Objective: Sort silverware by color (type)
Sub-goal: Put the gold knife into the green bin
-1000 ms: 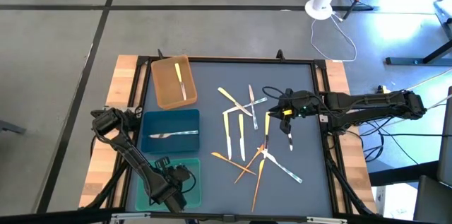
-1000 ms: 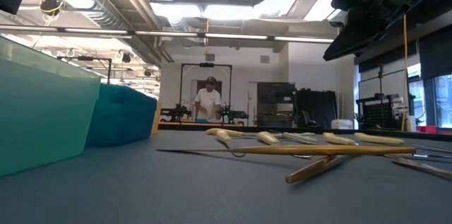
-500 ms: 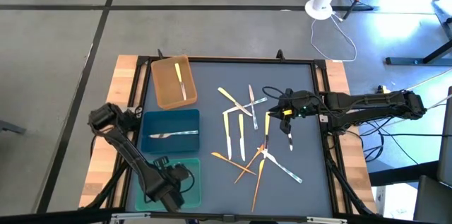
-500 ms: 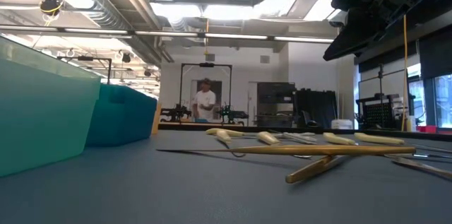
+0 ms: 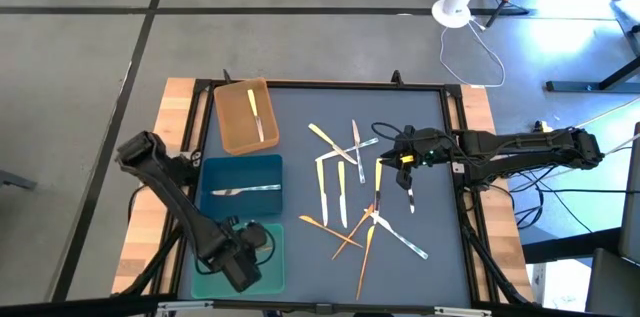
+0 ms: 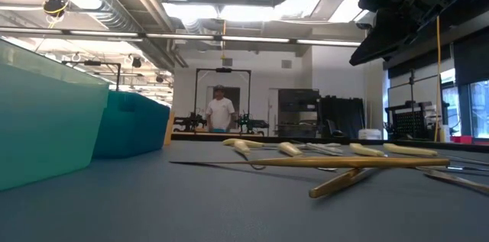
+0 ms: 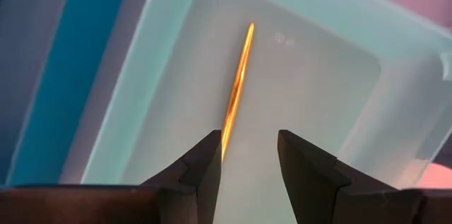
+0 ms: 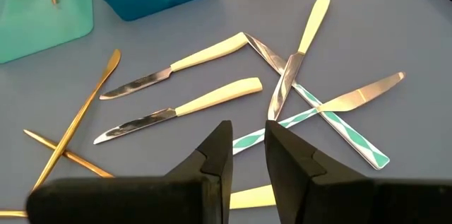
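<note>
Grey matting covers the table [image 5: 300, 97] under both my arms. Nearest, my left gripper [image 7: 248, 155] hangs over the teal tray [image 5: 272, 257], fingers parted and gripping nothing; an orange-gold piece [image 7: 236, 90] lies flat in the tray, running lengthwise straight away from my left finger. Beyond sit the blue tray [image 5: 240, 169] with one silver piece and the brown tray [image 5: 235, 117] with one yellow-handled piece. My right gripper [image 8: 247, 150] hovers above the loose silverware [image 5: 350, 192] mid-table, its fingers a narrow gap apart and empty. Yellow-handled knives [image 8: 180, 107] lie just ahead of it, crosswise to my fingers, so I judge my right arm the closer one for the next pick.
</note>
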{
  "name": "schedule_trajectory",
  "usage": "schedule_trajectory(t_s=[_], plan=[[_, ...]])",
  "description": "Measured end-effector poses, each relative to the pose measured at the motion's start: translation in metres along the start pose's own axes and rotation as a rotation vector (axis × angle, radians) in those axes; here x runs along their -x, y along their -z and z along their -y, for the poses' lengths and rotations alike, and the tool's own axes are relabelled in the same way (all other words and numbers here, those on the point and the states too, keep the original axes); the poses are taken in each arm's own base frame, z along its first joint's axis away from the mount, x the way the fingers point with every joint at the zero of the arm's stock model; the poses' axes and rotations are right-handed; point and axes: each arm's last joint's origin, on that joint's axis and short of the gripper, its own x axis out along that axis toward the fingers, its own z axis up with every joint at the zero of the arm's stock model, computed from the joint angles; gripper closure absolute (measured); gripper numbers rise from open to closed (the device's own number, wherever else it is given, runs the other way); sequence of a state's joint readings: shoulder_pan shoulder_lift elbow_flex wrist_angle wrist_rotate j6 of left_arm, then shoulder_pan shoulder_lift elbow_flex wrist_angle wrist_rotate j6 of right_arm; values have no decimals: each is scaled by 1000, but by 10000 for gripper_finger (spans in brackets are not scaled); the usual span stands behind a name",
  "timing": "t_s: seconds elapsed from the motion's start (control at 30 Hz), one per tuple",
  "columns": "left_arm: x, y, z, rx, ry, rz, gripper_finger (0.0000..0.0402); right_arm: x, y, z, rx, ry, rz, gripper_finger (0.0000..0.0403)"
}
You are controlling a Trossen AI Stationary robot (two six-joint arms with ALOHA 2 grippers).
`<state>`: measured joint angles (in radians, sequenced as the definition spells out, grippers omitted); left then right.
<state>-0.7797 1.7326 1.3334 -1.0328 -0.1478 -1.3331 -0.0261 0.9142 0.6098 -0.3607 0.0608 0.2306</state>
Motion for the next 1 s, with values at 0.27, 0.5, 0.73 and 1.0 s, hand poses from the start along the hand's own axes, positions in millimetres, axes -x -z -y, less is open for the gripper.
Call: schedule_trajectory(t_s=[0.27,0.5,0.73,1.0], plan=[[8,-14,-6,-15,15,45,269,0,0,0,0,0,0,331],[5,-34,-13,-62,-13,88,269,0,0,0,0,0,0,331],[2,-62,-18,-157,14,124,269,0,0,0,0,0,0,331],[0,-94,-23,-268,67,202,269,0,0,0,0,0,0,331]])
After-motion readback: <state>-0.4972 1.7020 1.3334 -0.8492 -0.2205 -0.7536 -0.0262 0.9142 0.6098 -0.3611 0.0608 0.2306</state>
